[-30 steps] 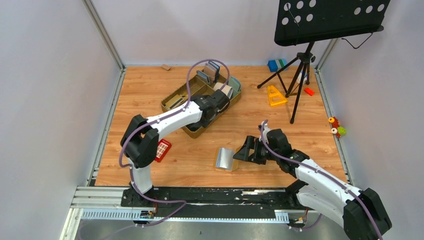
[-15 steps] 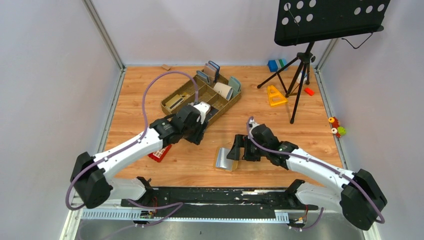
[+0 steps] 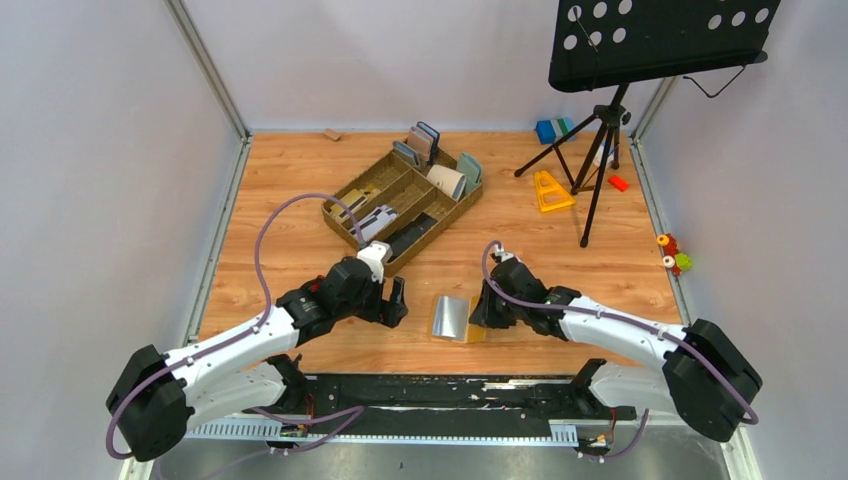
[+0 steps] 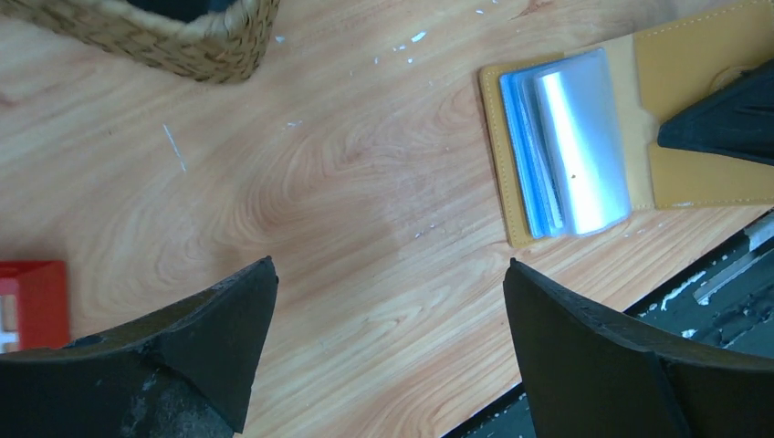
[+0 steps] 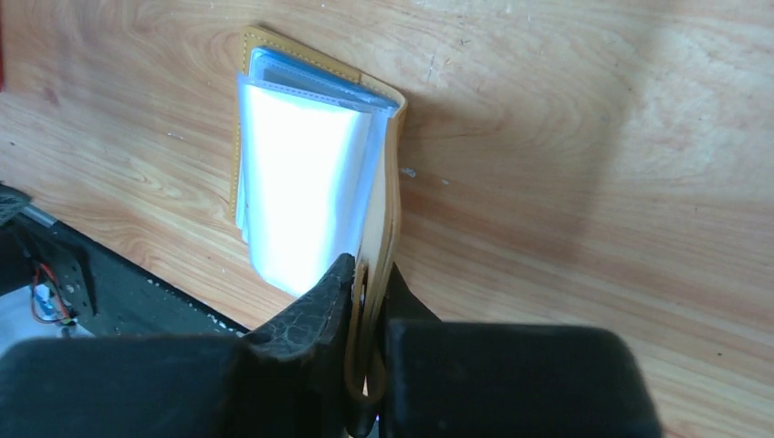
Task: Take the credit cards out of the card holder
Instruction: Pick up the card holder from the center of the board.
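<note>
Squarely between the right jaws, one edge of the card holder [image 4: 694,178].

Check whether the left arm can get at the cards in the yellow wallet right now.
Probably yes. The left tool is open above bare wood beside the card holder, and the credit cards lie exposed on its near half. The right tool pinches only the far flap.

No readable text, brand, number or sign anywhere. Card holder [image 4: 698,178], credit cards [image 4: 580,137], woven tray [image 4: 183,50], red basket [image 4: 32,274] and perforated stand [image 3: 660,40] show no legible markings.
</note>
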Motion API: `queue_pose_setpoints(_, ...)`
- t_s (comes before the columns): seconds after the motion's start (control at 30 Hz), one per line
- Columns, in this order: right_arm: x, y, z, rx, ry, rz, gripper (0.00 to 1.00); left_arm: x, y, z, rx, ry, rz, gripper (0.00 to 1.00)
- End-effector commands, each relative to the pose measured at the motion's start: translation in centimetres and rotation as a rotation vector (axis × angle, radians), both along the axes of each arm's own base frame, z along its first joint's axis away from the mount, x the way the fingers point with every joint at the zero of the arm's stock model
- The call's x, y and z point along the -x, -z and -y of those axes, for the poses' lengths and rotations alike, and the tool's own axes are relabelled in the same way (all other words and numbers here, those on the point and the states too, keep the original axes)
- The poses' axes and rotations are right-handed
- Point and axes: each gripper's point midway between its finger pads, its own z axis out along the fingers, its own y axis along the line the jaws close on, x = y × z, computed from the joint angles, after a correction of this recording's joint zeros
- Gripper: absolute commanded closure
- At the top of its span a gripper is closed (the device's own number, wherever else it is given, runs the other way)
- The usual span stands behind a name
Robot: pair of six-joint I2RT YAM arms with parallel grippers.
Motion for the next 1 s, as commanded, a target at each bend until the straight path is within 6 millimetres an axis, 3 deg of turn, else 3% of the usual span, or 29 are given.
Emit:
queue_pose_setpoints(0.0, -1.3, -1.8, -0.6, -0.075, -0.009, 0.094, 1.0, -0.4, -1.2, 1.7, 0.168, -0.046, 0.025, 0.0)
queue_pose_setpoints(0.17, -1.2, -5.4, -2.3, -0.303, -0.097, 0.211, 1.0, 1.6, -2.4, 4.0, 0.321, 0.092, 0.009, 0.0)
queue_pose_setpoints(0.33, -1.6, -10.5, -2.9, -0.432, -0.122, 0.374, 1.0, 2.8, -6.0, 5.7, 0.53, 0.185, 0.083, 0.0)
queue_pose_setpoints(0.5, -1.4, -14.6, -3.6, -0.518, -0.169, 0.452, 1.0, 1.9, -8.7, 6.4, 0.579, 0.213, 0.132, 0.0)
queue_pose_setpoints(0.7, -1.5, -17.8, -3.8, -0.576, -0.181, 0.532, 1.0, -0.1, -10.4, 6.9, 0.742, 0.213, 0.041, 0.03)
queue_pose_setpoints(0.83, -0.5, -19.4, -3.8, -0.596, -0.222, 0.522, 1.0, 0.7, -12.6, 7.4, 0.918, 0.271, 0.036, 0.08)
queue_pose_setpoints(0.97, 0.8, -20.5, -3.8, -0.672, -0.246, 0.517, 1.0, 1.8, -13.3, 7.3, 0.996, 0.304, 0.023, 0.12)
